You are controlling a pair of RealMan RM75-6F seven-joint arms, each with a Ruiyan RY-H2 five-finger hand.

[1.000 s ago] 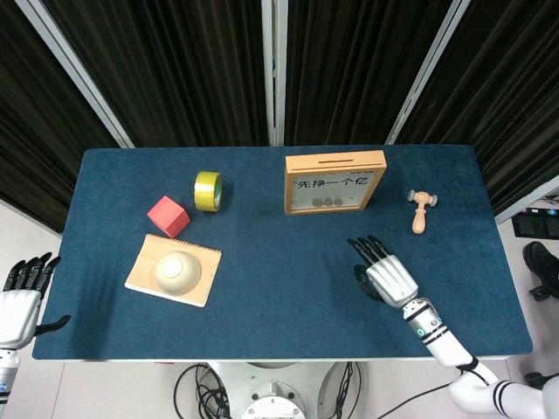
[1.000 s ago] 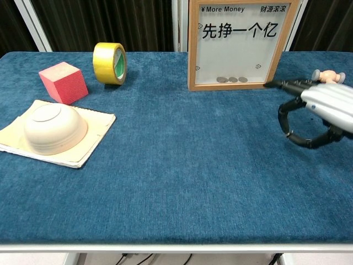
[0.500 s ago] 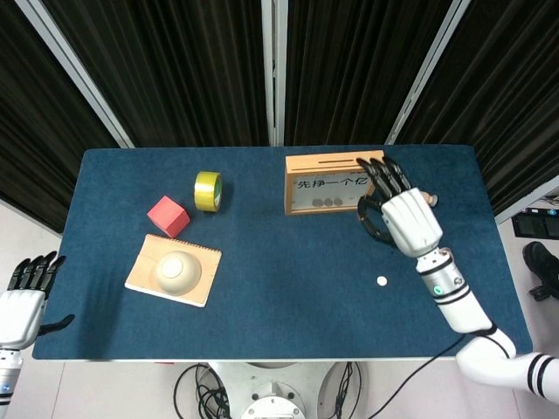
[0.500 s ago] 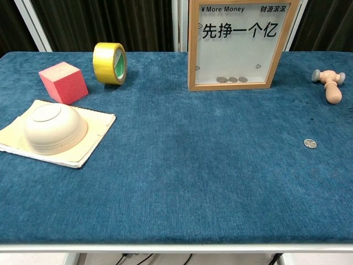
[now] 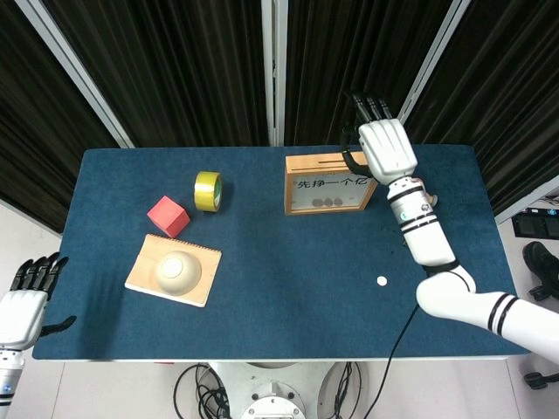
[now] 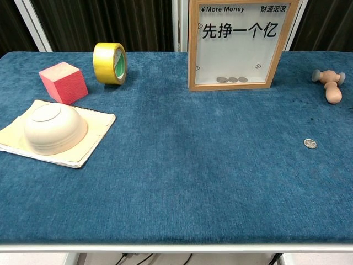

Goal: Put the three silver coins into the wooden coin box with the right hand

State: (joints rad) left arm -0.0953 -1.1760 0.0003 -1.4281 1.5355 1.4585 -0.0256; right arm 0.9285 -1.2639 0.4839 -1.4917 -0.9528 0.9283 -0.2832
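Wooden coin box (image 5: 334,182) upright, slot running left-right; right hand (image 5: 386,148) above, grasp unclear.

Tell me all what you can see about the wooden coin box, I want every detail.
The wooden coin box is a light wood frame with a clear front pane over a white backing printed "More Money" and large black Chinese characters. It stands upright near the far edge of the blue table. A narrow slot runs along its top edge, seen in the head view. Three silver coins lie in a row at its bottom. The right hand hovers above its right top corner; contact is unclear.
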